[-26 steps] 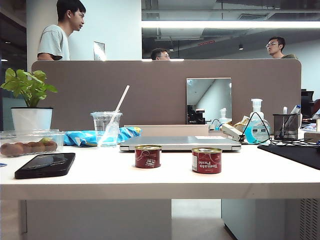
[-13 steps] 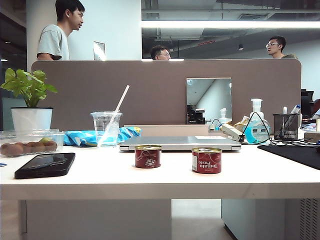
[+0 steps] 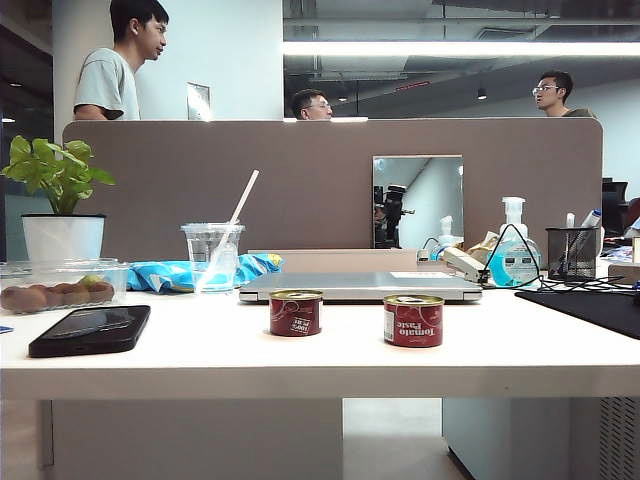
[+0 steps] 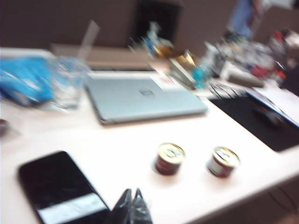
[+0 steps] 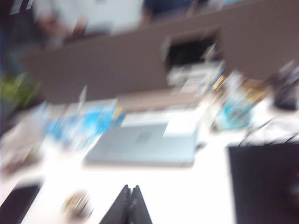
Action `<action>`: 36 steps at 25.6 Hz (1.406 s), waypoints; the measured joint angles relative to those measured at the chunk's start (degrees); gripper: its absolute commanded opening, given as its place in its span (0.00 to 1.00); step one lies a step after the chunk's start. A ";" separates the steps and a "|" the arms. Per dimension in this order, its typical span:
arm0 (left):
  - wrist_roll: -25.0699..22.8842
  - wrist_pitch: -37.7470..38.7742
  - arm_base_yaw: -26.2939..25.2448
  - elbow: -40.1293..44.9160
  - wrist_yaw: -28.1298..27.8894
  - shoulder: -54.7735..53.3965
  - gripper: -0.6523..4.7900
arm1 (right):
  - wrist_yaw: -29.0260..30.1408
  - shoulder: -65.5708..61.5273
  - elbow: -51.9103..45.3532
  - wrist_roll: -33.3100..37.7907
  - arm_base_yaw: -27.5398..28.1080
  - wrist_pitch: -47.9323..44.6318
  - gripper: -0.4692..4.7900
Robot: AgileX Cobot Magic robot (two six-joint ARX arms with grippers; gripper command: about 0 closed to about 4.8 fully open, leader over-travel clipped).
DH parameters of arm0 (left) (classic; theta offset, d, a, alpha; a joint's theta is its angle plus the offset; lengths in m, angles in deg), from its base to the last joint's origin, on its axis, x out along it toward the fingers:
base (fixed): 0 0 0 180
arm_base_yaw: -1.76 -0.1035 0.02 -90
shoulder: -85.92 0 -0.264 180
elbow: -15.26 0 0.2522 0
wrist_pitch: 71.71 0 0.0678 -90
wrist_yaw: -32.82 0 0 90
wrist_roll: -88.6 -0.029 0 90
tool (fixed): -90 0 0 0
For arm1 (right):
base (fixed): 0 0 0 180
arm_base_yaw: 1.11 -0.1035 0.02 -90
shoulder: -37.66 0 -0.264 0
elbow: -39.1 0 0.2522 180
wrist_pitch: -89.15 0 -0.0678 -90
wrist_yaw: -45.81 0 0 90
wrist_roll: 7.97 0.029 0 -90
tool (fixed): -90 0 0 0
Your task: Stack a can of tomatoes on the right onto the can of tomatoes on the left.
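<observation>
Two short red tomato cans stand apart on the white table [image 3: 200, 350], in front of a closed laptop. In the exterior view the left can [image 3: 296, 313] is the smaller and the right can [image 3: 413, 321] sits nearer the front; neither gripper shows there. In the left wrist view my left gripper [image 4: 131, 192] is shut and empty, well short of the left can [image 4: 169, 158] and the right can [image 4: 223, 162]. The blurred right wrist view has my right gripper [image 5: 130, 188] shut and empty, with one smeared can [image 5: 77, 204] off to its side; I cannot tell which can.
A grey laptop [image 3: 360, 286] lies behind the cans. A black phone [image 3: 90, 330], a plastic cup with a straw [image 3: 212, 256], a blue bag [image 3: 170, 274] and a fruit tray [image 3: 55, 285] are at the left. A black mat [image 3: 590, 305] and desk clutter are at the right.
The cans have not moved. A dark arm now shows in the mirror on the divider, where it was lower before. The man behind the divider has shifted his head left.
</observation>
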 measured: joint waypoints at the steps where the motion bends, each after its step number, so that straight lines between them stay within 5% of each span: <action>1: -0.52 -0.35 0.00 -0.59 1.36 -2.01 0.11 | 3.50 -4.26 2.43 -0.81 -0.02 1.60 0.08; 4: -2.40 -1.51 0.02 -1.03 4.02 -5.86 0.11 | 10.86 -15.96 7.23 -2.14 -0.24 1.75 0.12; 6: -3.96 -1.77 0.68 -1.03 5.57 -8.00 0.11 | 11.67 -23.50 9.07 -3.08 -1.75 0.52 0.28; 9: -6.29 -1.73 3.65 -0.96 6.62 -10.12 0.11 | 9.79 -35.60 11.23 -4.33 -6.64 -4.46 0.44; 14: -8.28 -3.50 8.09 -1.01 5.92 -11.04 0.11 | 4.39 -55.56 15.41 -12.85 -15.54 -12.37 0.56; 16: -9.01 -3.69 8.94 -1.03 4.76 -11.04 0.11 | 2.45 -64.63 18.91 -15.21 -18.60 -14.47 0.74; 20: -10.47 -3.41 8.87 -1.01 3.87 -11.34 0.11 | 1.09 -76.81 24.61 -16.02 -19.26 -14.51 0.91; 36: -13.16 -2.78 8.85 -1.01 2.19 -11.37 0.11 | 2.01 -84.28 26.40 -17.75 -19.19 -8.87 0.91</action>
